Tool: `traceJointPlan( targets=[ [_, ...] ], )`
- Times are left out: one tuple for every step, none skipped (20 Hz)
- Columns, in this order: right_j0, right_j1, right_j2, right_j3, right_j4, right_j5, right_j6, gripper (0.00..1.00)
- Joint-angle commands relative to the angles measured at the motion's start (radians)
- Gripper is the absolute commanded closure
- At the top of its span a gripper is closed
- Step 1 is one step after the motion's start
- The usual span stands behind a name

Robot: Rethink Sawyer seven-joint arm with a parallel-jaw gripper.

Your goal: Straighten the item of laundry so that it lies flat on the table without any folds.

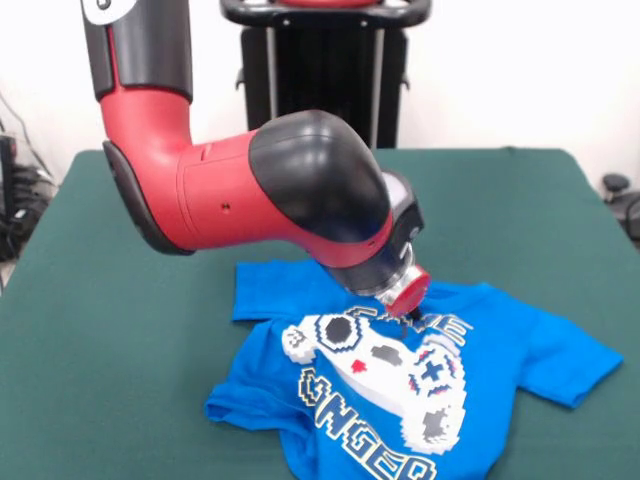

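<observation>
The item of laundry, a bright blue T-shirt, lies print-up on the green table at the near middle-right. One sleeve is spread out to the right and the other points up-left. Its left edge is bunched and folded under, and its lower part runs off the picture's bottom edge. My gripper hangs below the red wrist end and comes down on the shirt near the collar, just above the controller print. Only a small dark tip of it shows.
The arm's bulky red and black elbow hangs over the table's middle, hiding the cloth behind it. Cables and dark gear sit off the left edge. A small dark object sits off the right edge.
</observation>
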Motion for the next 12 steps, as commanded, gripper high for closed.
traceJointPlan(
  targets=[
    [0.072, -0.009, -0.057, -0.057, -0.105, 0.097, -0.157, 0.00],
    [0.075, -0.004, -0.060, -0.059, -0.109, 0.092, -0.152, 0.00],
    [0.076, -0.003, -0.061, -0.045, -0.105, 0.079, -0.144, 0.00],
    [0.072, 0.001, -0.059, -0.025, -0.091, 0.073, -0.129, 0.00],
    [0.066, -0.003, -0.053, 0.012, -0.076, 0.062, -0.121, 0.00],
    [0.062, 0.002, -0.049, 0.037, -0.063, 0.055, -0.113, 0.00],
    [0.059, 0.006, -0.048, 0.052, -0.058, 0.051, -0.112, 0.00],
    [0.055, 0.016, -0.043, 0.067, -0.048, 0.050, -0.112, 0.00],
    [0.057, 0.017, -0.042, 0.086, -0.052, 0.035, -0.112, 0.00],
    [0.056, 0.026, -0.039, 0.099, -0.048, 0.029, -0.110, 0.00],
    [0.056, 0.031, -0.035, 0.116, -0.044, 0.019, -0.107, 0.00],
    [0.054, 0.040, -0.030, 0.129, -0.039, 0.013, -0.107, 0.00]
  ],
)
